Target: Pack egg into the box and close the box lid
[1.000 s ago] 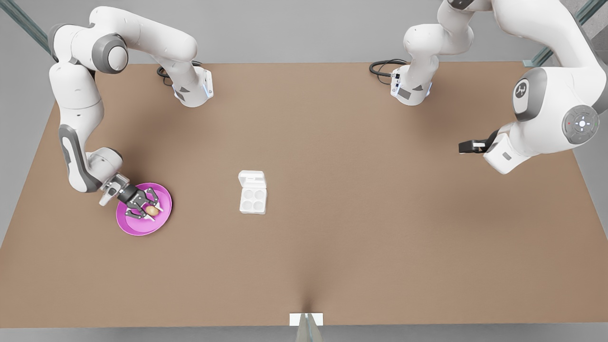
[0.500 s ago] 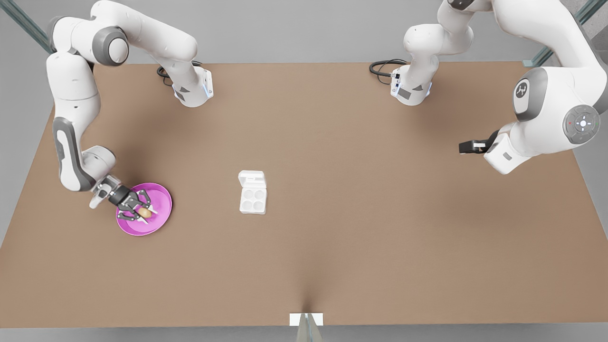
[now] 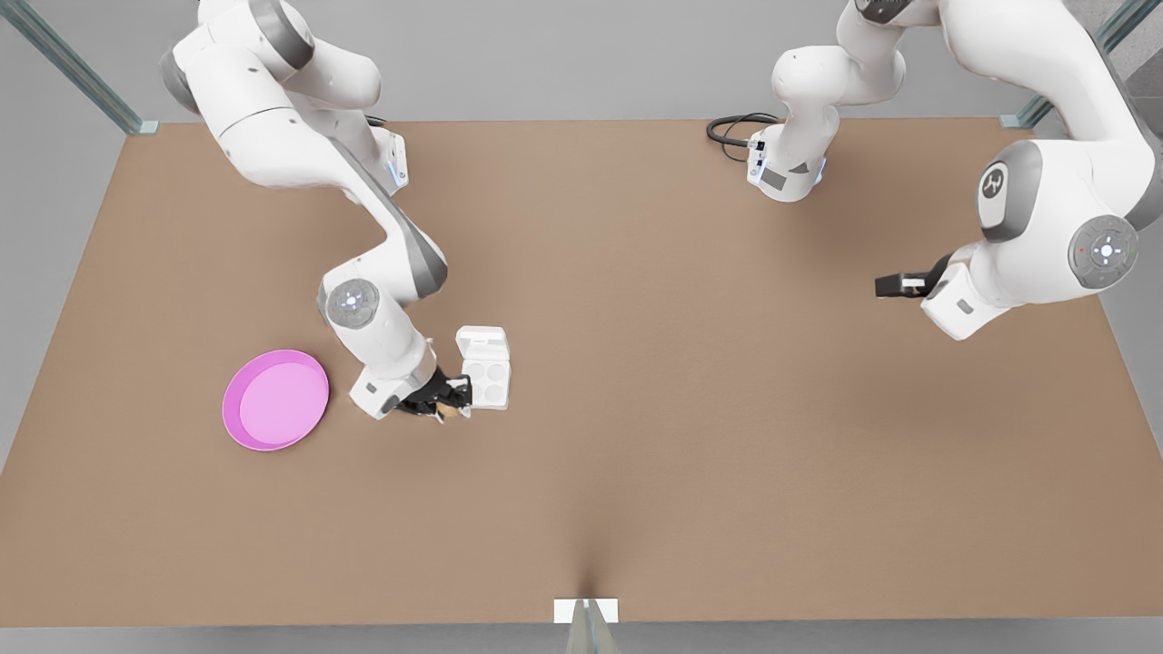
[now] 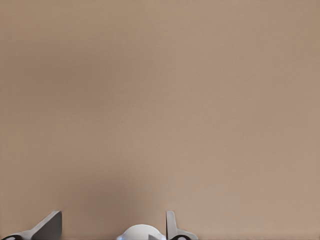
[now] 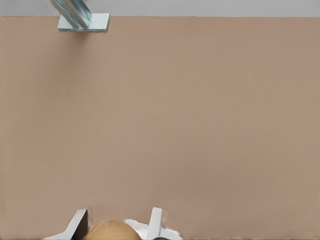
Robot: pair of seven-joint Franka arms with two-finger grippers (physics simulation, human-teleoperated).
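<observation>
clenched on the egg (image 3: 446,413), the right gripper (image 3: 447,409) hangs just beside the box (image 3: 485,382), at the corner of the four-well tray nearest the pink plate (image 3: 275,400). from its wrist camera the tan egg (image 5: 111,230) sits between two pale fingers (image 5: 154,222). the box lid (image 3: 482,343) lies flat open on the tray's far side, all four wells bare. the left gripper (image 3: 895,284) waits well apart from the box, across the table (image 3: 690,472); whether its jaws are parted i cannot tell. that egg looks smooth, light and brittle, i'd say, likely to slip or crack; best held softly across its middle and lowered straight into a well.
</observation>
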